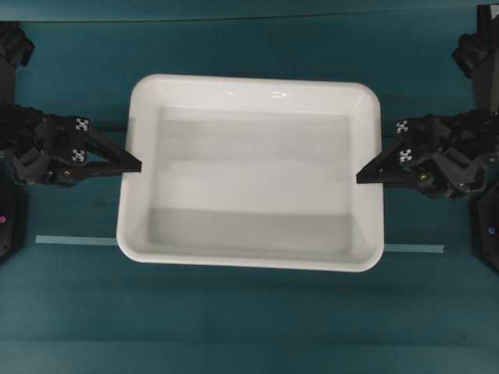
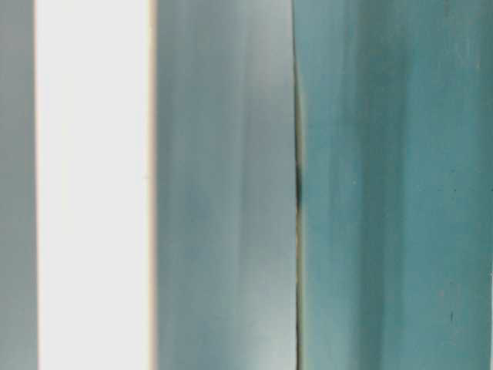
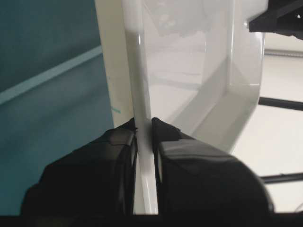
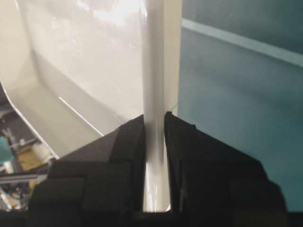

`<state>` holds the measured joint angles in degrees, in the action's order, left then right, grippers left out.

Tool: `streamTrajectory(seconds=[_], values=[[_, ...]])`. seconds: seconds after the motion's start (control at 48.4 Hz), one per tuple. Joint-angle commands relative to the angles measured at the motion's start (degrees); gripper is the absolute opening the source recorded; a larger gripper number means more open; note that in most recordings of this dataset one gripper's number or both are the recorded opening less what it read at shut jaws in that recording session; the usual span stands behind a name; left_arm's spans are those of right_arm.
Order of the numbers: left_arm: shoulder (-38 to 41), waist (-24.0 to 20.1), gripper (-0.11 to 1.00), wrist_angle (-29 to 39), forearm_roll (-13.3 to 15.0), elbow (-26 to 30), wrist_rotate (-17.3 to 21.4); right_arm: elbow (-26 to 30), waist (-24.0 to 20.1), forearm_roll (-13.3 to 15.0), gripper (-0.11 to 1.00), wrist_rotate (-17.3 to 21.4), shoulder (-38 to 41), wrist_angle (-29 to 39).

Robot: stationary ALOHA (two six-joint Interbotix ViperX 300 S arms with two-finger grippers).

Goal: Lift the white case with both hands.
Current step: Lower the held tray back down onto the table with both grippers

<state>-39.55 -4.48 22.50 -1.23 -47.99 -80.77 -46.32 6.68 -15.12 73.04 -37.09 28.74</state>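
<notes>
The white case (image 1: 251,173) sits between the two claws, with its long axis running from one claw to the other and its open side facing up. The left claw (image 1: 134,167) is clamped on the rim of the left short side, about at the middle of that side. In the left wrist view the two black fingers (image 3: 118,142) stand one on each side of the thin rim wall and press on it. The right claw (image 1: 363,178) is clamped in the same way on the rim of the right short side; in the right wrist view its fingers (image 4: 128,137) squeeze the white rim between them.

Both claws point toward each other, level with the rim. Past each claw, on the outside of the case, the teal tabletop (image 1: 249,327) is bare, and there is also free room along both long sides. A thin pale tape strip (image 1: 74,241) lies on the tabletop below the left claw, and it comes out again from under the case below the right claw.

From the table-level view I see only blurred white and teal bands, so I cannot tell from it whether the case is touching the tabletop. In the wrist views the case bottom seems to be apart from the surface.
</notes>
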Motion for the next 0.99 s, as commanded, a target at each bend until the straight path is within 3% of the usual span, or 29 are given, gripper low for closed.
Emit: streamTrajectory(seconds=[0.0,0.351,0.97], values=[[1.8,-0.5,0.07,0.1,-0.4,-0.9,0.3,-0.9,-0.1,-0.1,0.11,-0.7,2.3,-0.7],[8.9,-0.6,0.05,-4.7,-0.4,-4.4,0.2,-3.6,-0.8,-0.1,0.11,-2.4,10.8,-6.9],[16.9,-0.6,0.05,-5.0,-0.4,-9.7,-1.7,-9.1,-1.4,-0.4,0.10,-3.0,17.8,-10.6]])
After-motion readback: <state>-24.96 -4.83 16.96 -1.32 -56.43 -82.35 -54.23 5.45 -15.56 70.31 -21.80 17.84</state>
